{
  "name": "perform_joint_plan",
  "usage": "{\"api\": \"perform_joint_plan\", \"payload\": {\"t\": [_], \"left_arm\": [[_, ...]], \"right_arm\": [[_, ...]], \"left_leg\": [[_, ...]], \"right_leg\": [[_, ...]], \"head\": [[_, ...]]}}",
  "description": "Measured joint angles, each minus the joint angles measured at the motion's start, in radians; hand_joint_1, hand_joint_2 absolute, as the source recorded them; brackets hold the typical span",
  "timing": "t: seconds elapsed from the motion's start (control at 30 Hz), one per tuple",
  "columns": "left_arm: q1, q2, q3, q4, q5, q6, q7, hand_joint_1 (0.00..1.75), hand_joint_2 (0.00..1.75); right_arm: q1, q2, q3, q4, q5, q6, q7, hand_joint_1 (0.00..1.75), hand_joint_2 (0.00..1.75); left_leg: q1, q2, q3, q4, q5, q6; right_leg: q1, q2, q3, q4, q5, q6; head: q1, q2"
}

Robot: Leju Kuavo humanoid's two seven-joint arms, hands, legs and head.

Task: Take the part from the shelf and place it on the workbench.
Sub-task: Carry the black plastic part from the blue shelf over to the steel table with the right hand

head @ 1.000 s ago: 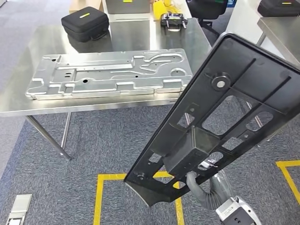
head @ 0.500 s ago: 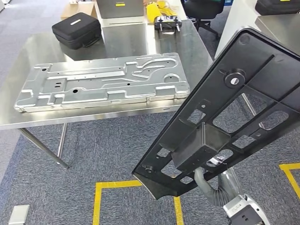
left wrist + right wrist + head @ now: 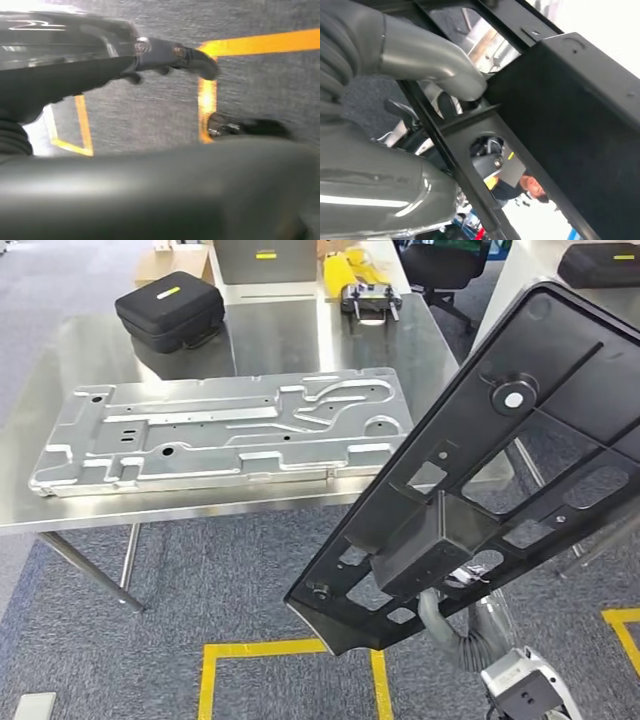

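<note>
Our right hand (image 3: 441, 615) grips the black panel (image 3: 490, 460) from underneath, its grey fingers (image 3: 433, 65) curled around a rib beside the boxy block (image 3: 430, 550) on the panel's lower part. In the right wrist view a finger presses right up against that block, and through one of the panel's cut-outs we see a person (image 3: 520, 185) beyond it.

The panel is held in the air, tilted, with its rounded lower corner out over the carpet (image 3: 226, 580) and its upper end rising toward the right, above the near right corner of the steel bench (image 3: 90, 350). It does not touch the bench.

Our left hand (image 3: 177, 52) shows in the left wrist view over grey carpet and yellow floor tape (image 3: 205, 95); a dark finger reaches out straight, but the picture is blurred and we cannot tell how the rest of the hand lies.

On the bench, a large stamped metal plate (image 3: 219, 430) lies flat along the near edge. A black zip case (image 3: 170, 308) sits near the far left corner, and a handheld controller (image 3: 370, 298) sits toward the far right corner. Yellow tape (image 3: 294, 650) marks a rectangle on the carpet in front of the bench.
</note>
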Motion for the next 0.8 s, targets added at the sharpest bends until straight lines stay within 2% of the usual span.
{"api": "perform_joint_plan", "payload": {"t": [0.03, 0.1, 0.13, 0.17, 0.2, 0.27, 0.3, 0.33, 0.4, 0.43, 0.47, 0.5, 0.53, 0.6, 0.63, 0.67, 0.7, 0.77, 0.8], "left_arm": [[-0.001, 0.000, 0.000, 0.000, -0.001, 0.000, 0.000, 0.00, 1.75], [-0.003, 0.000, 0.000, 0.000, -0.002, -0.001, -0.001, 0.00, 1.75], [-0.002, 0.000, 0.000, 0.000, -0.002, -0.001, -0.001, 0.00, 1.75], [-0.001, 0.000, 0.001, 0.000, -0.002, -0.001, -0.001, 0.00, 1.75], [-0.001, 0.000, 0.001, 0.000, -0.003, 0.000, -0.001, 0.00, 1.75], [-0.001, 0.000, 0.002, 0.000, -0.004, 0.000, -0.001, 0.00, 1.75], [-0.003, 0.000, 0.002, 0.000, -0.006, -0.001, -0.001, 0.00, 1.75], [-0.004, 0.000, 0.003, 0.000, -0.007, -0.001, -0.002, 0.00, 1.75], [-0.005, 0.000, 0.004, 0.000, -0.011, -0.001, -0.002, 0.00, 1.75], [-0.005, 0.001, 0.004, 0.000, -0.012, -0.001, -0.002, 0.00, 1.75], [-0.006, 0.001, 0.004, 0.000, -0.013, -0.001, -0.003, 0.00, 1.75], [-0.008, 0.001, 0.004, 0.000, -0.014, -0.001, -0.004, 0.00, 1.75], [-0.010, 0.001, 0.004, 0.000, -0.014, -0.001, -0.005, 0.00, 1.75], [-0.010, 0.001, 0.004, 0.000, -0.014, -0.002, -0.006, 0.00, 1.75], [-0.008, 0.001, 0.004, 0.000, -0.014, -0.001, -0.007, 0.00, 1.75], [-0.006, 0.001, 0.005, 0.000, -0.014, -0.002, -0.007, 0.00, 1.75], [-0.005, 0.001, 0.005, 0.000, -0.014, -0.002, -0.007, 0.00, 1.75], [-0.003, 0.002, 0.006, 0.000, -0.014, -0.002, -0.008, 0.00, 1.75], [-0.002, 0.002, 0.006, 0.000, -0.014, -0.002, -0.008, 0.00, 1.75]], "right_arm": [[-0.005, 0.000, -0.002, 0.001, 0.000, 0.001, 0.000, 1.75, 1.75], [-0.010, 0.001, -0.006, 0.004, 0.000, 0.003, 0.000, 1.75, 1.75], [-0.010, 0.001, -0.007, 0.006, 0.000, 0.003, 0.000, 1.75, 1.75], [-0.010, 0.002, -0.008, 0.008, 0.000, 0.004, 0.000, 1.75, 1.75], [-0.010, 0.002, -0.010, 0.010, 0.000, 0.004, 0.000, 1.75, 1.75], [-0.011, 0.002, -0.011, 0.013, 0.000, 0.005, 0.000, 1.75, 1.75], [-0.013, 0.003, -0.011, 0.016, 0.000, 0.005, 0.000, 1.75, 1.75], [-0.013, 0.003, -0.012, 0.018, 0.000, 0.006, 0.000, 1.75, 1.75], [-0.015, 0.004, -0.012, 0.021, 0.000, 0.009, 0.000, 1.75, 1.75], [-0.014, 0.005, -0.013, 0.021, 0.000, 0.010, 0.000, 1.75, 1.75], [-0.016, 0.006, -0.013, 0.021, 0.000, 0.011, 0.000, 1.75, 1.75], [-0.018, 0.007, -0.013, 0.020, 0.000, 0.012, 0.000, 1.75, 1.75], [-0.019, 0.008, -0.013, 0.020, 0.000, 0.013, 0.000, 1.75, 1.75], [-0.022, 0.008, -0.013, 0.020, 0.001, 0.013, 0.000, 1.75, 1.75], [-0.022, 0.009, -0.013, 0.021, 0.002, 0.014, 0.001, 1.75, 1.75], [-0.022, 0.009, -0.013, 0.021, 0.003, 0.014, 0.001, 1.75, 1.75], [-0.023, 0.010, -0.013, 0.021, 0.005, 0.014, 0.002, 1.75, 1.75], [-0.026, 0.012, -0.013, 0.020, 0.007, 0.014, 0.002, 1.75, 1.75], [-0.029, 0.013, -0.013, 0.021, 0.008, 0.014, 0.003, 1.75, 1.75]], "left_leg": [[0.002, 0.000, 0.010, -0.005, -0.004, 0.002], [0.005, 0.000, 0.025, -0.007, -0.018, 0.002], [0.006, 0.000, 0.035, -0.007, -0.026, 0.000], [0.008, 0.000, 0.047, -0.007, -0.036, -0.003], [0.010, 0.000, 0.061, -0.007, -0.046, -0.006], [0.013, 0.000, 0.087, -0.007, -0.066, -0.015], [0.014, 0.000, 0.093, -0.007, -0.074, -0.020], [0.013, 0.000, 0.097, -0.008, -0.081, -0.027], [0.011, 0.000, 0.102, -0.008, -0.086, -0.039], [0.011, 0.001, 0.105, -0.003, -0.087, -0.043], [0.012, 0.001, 0.102, 0.016, -0.089, -0.047], [0.013, 0.001, 0.085, 0.051, -0.099, -0.052], [0.014, 0.002, 0.055, 0.104, -0.115, -0.057], [0.017, 0.002, -0.027, 0.225, -0.161, -0.064], [0.017, 0.002, -0.060, 0.262, -0.173, -0.065], [0.017, 0.002, -0.079, 0.267, -0.167, -0.064], [0.016, 0.002, -0.083, 0.241, -0.141, -0.061], [0.012, 0.001, -0.066, 0.134, -0.049, -0.049], [0.008, 0.001, -0.060, 0.091, -0.027, -0.042]], "right_leg": [[0.000, 0.000, -0.028, 0.048, -0.018, 0.003], [-0.001, 0.000, -0.104, 0.150, -0.059, 0.013], [-0.001, 0.000, -0.132, 0.175, -0.065, 0.019], [-0.001, -0.001, -0.147, 0.171, -0.051, 0.023], [-0.002, -0.001, -0.147, 0.135, -0.014, 0.027], [0.000, -0.003, -0.130, 0.030, 0.075, 0.026], [0.002, -0.004, -0.125, -0.008, 0.097, 0.019], [0.005, -0.005, -0.125, -0.029, 0.106, 0.009], [0.008, -0.004, -0.122, -0.039, 0.095, -0.015], [0.005, -0.003, -0.115, -0.042, 0.095, -0.023], [0.003, -0.003, -0.106, -0.045, 0.091, -0.029], [0.000, -0.004, -0.096, -0.048, 0.086, -0.034], [-0.001, -0.005, -0.088, -0.050, 0.080, -0.038], [-0.001, -0.005, -0.074, -0.051, 0.067, -0.041], [-0.001, -0.004, -0.065, -0.051, 0.059, -0.042], [-0.001, -0.003, -0.054, -0.051, 0.051, -0.041], [0.000, -0.002, -0.041, -0.051, 0.042, -0.040], [0.000, -0.002, -0.014, -0.052, 0.022, -0.035], [0.000, -0.001, -0.004, -0.053, 0.014, -0.031]], "head": [[0.001, 0.000], [0.002, 0.000], [0.002, 0.000], [0.002, 0.000], [0.002, 0.000], [0.002, 0.000], [0.002, 0.000], [0.002, 0.000], [0.002, 0.000], [0.002, 0.000], [0.001, 0.000], [0.001, 0.000], [0.000, 0.000], [-0.001, 0.000], [-0.001, 0.000], [-0.001, 0.000], [-0.001, 0.000], [0.000, 0.000], [0.000, 0.000]]}}
